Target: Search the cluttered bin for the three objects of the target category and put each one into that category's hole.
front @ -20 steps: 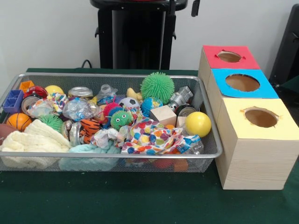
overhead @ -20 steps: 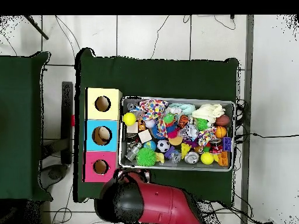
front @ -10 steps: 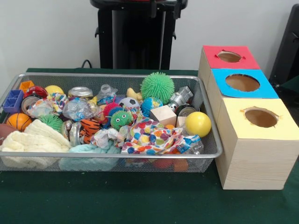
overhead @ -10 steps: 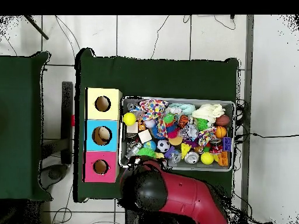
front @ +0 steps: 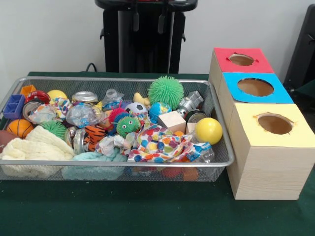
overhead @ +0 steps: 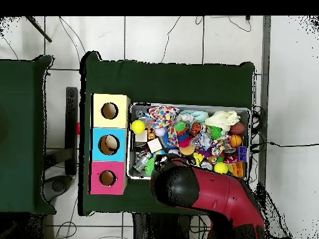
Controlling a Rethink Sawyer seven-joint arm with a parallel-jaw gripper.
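- task looks barely started, judging by the layout: the wire bin (front: 216, 162) is packed full and nothing is seen at or in any hole.
- three boxes sit in a row just beside the bin: red-top hole (front: 241, 59), blue-top hole (front: 255, 87), yellow-top hole (front: 275, 124). all three openings show only dark or plain interior from the front; can't confirm contents.
- target category isn't indicated in the pictures, so i can't say which three items count. candidates in the bin: balls (yellow ball (front: 208, 130), spiky green ball (front: 166, 91), soccer ball (front: 136, 108), basketball (front: 19, 128)), crushed cans such as the silver can (front: 84, 97), cloths such as the polka-dot cloth (front: 160, 143), plus a wooden cube (front: 172, 121).
- gripper (front: 147, 22): two dark fingertips hang at the top edge of the front view, set apart with nothing between them, so it reads as spread and empty.
- overhead view: red arm (overhead: 215, 196) covers the robot-side edge of the bin, high above the clutter; the gripper itself is hidden under it there.
- remaining, as i judge it: all three picks and all three drops.
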